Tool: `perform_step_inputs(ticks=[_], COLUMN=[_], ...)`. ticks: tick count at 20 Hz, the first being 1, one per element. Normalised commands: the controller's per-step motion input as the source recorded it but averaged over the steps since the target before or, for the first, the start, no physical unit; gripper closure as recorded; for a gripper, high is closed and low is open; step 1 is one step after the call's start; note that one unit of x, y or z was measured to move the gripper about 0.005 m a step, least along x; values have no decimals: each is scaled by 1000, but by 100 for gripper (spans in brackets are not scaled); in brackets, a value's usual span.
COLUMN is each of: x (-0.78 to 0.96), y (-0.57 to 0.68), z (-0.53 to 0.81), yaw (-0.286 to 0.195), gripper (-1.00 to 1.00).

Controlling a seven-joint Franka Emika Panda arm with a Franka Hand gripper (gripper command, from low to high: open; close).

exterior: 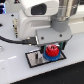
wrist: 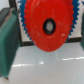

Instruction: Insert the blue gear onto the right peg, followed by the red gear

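Two stacked gears are seen in the exterior view: the red gear [exterior: 51,50], a small round red plastic disc with a raised hub, is set on top of the blue gear [exterior: 48,55], a wider bright blue toothed plastic disc whose rim shows beneath and around it. Both are placed over the black-framed white rectangular plate [exterior: 37,59], toward the exterior view's right end of that plate. The plate is laid flat on the white desk [exterior: 15,70]. The hand [exterior: 50,49] of the white arm is lowered directly above the plate, with the red gear lying between its dark fingers [exterior: 40,51]; whether the fingers are pressed on the gear or just apart from it cannot be told at this size. The right peg is not made out, being covered by the gears.

In the wrist view the red gear [wrist: 49,26] is shown large, its dark centre hole visible, with blue gear [wrist: 26,30] teeth projecting past its edge. A dark green finger [wrist: 9,40] is seen just beside the red gear, and the glossy desk [wrist: 45,67] is seen beyond.
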Motion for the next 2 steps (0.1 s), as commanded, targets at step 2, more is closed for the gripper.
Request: perform_step_inputs(ticks=[2], x=[-8], y=[9], z=[525], yaw=[0], gripper=[-100])
